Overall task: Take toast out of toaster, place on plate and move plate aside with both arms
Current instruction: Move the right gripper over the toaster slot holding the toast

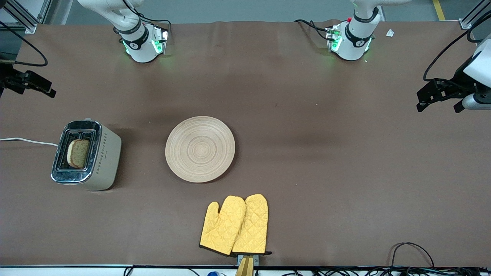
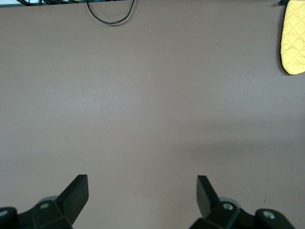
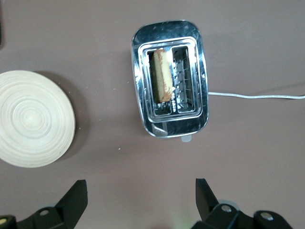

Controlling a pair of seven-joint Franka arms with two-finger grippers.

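Observation:
The toast [image 1: 78,153] stands upright in one slot of a silver and beige toaster [image 1: 101,157] toward the right arm's end of the table. It also shows in the right wrist view [image 3: 162,74]. The round light-wood plate [image 1: 200,148] lies bare in the middle of the table, beside the toaster, and shows in the right wrist view [image 3: 33,119]. My right gripper [image 1: 34,89] hangs open and empty above the table's edge at the right arm's end. My left gripper [image 1: 439,106] hangs open and empty over bare table at the left arm's end.
Two yellow oven mitts [image 1: 236,225] lie nearer to the front camera than the plate, at the table's edge; one shows in the left wrist view [image 2: 293,40]. The toaster's white cord [image 1: 27,141] runs off the table. Black cables [image 1: 412,253] lie at the front edge.

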